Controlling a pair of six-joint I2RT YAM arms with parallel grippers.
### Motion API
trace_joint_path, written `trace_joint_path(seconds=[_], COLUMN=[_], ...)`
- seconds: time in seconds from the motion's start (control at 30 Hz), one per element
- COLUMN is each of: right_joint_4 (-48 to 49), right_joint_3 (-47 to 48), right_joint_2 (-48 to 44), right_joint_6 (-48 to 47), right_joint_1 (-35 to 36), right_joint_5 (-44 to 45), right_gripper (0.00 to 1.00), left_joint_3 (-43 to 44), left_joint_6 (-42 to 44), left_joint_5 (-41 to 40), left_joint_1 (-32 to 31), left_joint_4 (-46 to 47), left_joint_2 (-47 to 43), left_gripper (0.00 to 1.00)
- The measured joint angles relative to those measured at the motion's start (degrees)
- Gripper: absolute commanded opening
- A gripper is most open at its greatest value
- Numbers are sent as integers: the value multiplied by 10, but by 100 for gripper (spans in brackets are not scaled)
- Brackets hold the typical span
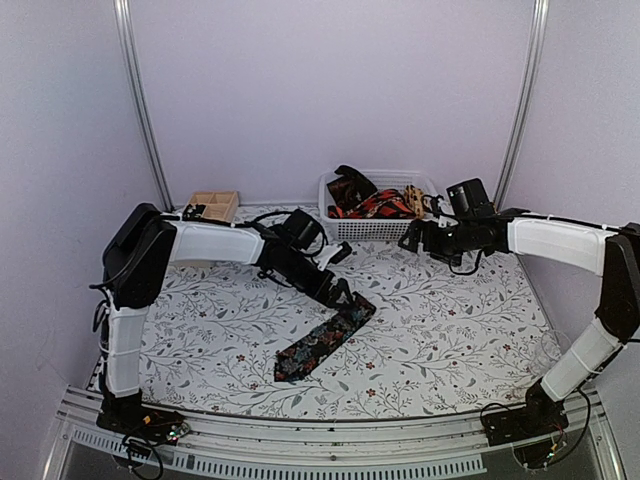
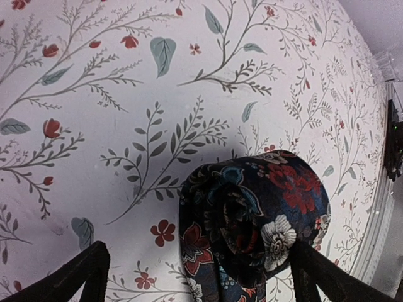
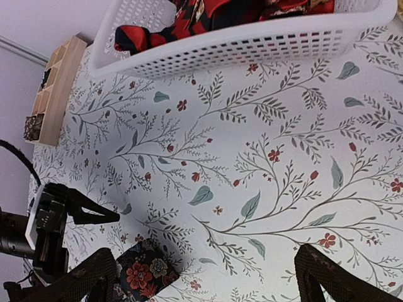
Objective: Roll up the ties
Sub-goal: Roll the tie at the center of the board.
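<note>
One tie [image 1: 325, 340] is lying 1-to-7 o'clock, its rolled end sitting inside the spread left gripper [image 1: 340, 292]; the spread right gripper [image 1: 408, 240] is hanging farther off.

The left arm [image 1: 215, 242] and right arm [image 1: 555, 240] wear smooth white shells on their long links, with boxy matte-black housings at the joints. Black cables [image 1: 272, 216] loop just behind the jaws. The left gripper [image 1: 338, 292] and right gripper [image 1: 410, 238] each end in two tapering black fingers [image 2: 75, 277]. Exposed coloured wiring marks both bases [image 1: 150, 425], farthest from the jaws.
</note>
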Motion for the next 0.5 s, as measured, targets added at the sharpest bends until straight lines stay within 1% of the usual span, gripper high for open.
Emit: trace_joint_path(seconds=[0.07, 0.13, 0.23, 0.33, 0.5], right_joint_4=[-26, -23, 4, 12, 47], right_joint_3=[30, 36, 6, -21, -21], right_joint_2=[0, 0, 0, 0, 14], right_joint_6=[2, 6, 14, 17, 18], right_joint_1=[-3, -11, -29, -40, -41], right_joint_5=[28, 24, -14, -59, -135], right_gripper=[100, 100, 100, 100, 100], left_joint_3=[11, 22, 37, 50, 51], left_joint_6=[2, 3, 7, 10, 14], left_joint_5=[1, 2, 4, 8, 12], left_joint_1=[0, 0, 0, 0, 0], left_joint_4=[-5, -11, -16, -17, -19], left_joint_2=[7, 14, 24, 40, 54], left_gripper=[100, 100, 100, 100, 100])
